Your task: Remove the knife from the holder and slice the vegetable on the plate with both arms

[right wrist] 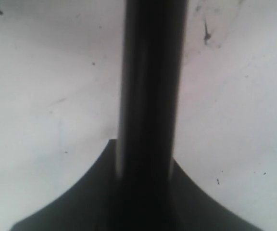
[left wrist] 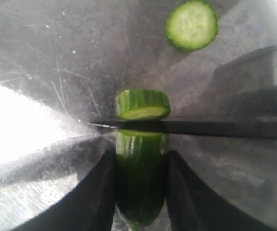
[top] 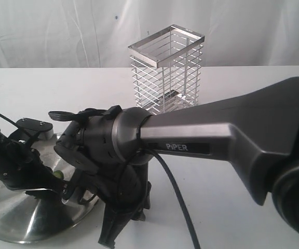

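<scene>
The vegetable [left wrist: 141,183] lies flat on the plate [left wrist: 42,72], and in the left wrist view its long axis runs straight away from the camera, the pale cut face at the far end. The left claw [left wrist: 141,192] is clamped on it, one dark finger [left wrist: 95,197] pressed to each side of the green body. The knife [left wrist: 210,128] lies across the vegetable at a right angle, its black blade on edge just at the cut face, and the thin point reaches a little past the vegetable on one side. Just beyond the blade one thick round slice [left wrist: 143,104] lies on the plate, very near to the cut end, and a second thinner slice [left wrist: 192,24] lies flat, well apart, with its pale seeded face up. In the right wrist view the black handle [right wrist: 150,96] of the knife runs straight out from the right claw [right wrist: 145,163], which is closed tight around it, above the white worktop [right wrist: 42,96]. From the side of the room the plate [top: 14,218] sits at the near left part of the worktop [top: 217,197], with both arms bent low over it, the right one bearing the word "PiPER" on its grey link [top: 201,140]. The holder [top: 166,70] stands upright further back on the worktop, well apart from the plate, and I see nothing inside its wire cage
</scene>
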Motion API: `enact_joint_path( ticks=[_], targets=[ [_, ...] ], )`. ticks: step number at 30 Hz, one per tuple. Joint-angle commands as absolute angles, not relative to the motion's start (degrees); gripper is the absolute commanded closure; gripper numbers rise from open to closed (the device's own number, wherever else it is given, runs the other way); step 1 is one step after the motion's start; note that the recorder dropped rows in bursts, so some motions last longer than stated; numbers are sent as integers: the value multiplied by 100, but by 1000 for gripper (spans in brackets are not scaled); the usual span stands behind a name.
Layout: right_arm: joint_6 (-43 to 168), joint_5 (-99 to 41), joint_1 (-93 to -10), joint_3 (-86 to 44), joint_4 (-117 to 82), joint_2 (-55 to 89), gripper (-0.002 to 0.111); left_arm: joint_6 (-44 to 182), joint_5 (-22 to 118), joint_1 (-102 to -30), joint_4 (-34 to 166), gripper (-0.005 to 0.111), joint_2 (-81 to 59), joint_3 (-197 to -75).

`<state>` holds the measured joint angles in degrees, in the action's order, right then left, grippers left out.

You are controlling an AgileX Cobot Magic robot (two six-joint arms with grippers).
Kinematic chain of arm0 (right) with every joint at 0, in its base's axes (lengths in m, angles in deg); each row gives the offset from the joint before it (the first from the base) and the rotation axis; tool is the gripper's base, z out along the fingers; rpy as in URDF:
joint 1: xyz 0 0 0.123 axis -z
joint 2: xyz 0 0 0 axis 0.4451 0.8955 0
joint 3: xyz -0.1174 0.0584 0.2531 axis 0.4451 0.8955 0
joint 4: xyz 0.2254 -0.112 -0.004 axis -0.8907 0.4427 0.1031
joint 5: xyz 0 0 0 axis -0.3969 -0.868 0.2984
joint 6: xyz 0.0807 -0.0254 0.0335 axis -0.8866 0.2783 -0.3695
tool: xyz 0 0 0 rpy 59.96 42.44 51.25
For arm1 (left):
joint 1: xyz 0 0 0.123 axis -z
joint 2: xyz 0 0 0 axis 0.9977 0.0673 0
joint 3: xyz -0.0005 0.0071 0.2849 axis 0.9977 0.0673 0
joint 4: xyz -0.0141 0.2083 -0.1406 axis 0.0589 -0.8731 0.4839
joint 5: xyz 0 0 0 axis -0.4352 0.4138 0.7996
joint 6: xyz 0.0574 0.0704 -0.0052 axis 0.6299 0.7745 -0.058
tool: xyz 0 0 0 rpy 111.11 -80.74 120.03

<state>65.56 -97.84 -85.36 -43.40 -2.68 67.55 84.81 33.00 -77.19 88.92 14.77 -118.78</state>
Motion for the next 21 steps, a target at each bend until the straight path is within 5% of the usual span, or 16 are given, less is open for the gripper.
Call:
enact_joint_path(
  ticks=[1,21],
  targets=[
    [6653,-9894,-8527,-4338,-38,6722,108,8440,3324,-7683,8960,76,1614,-11838],
    [6051,-9662,-8292,-4338,949,6862,108,8440,3223,-7683,8960,76,1614,-11838]
  ],
)
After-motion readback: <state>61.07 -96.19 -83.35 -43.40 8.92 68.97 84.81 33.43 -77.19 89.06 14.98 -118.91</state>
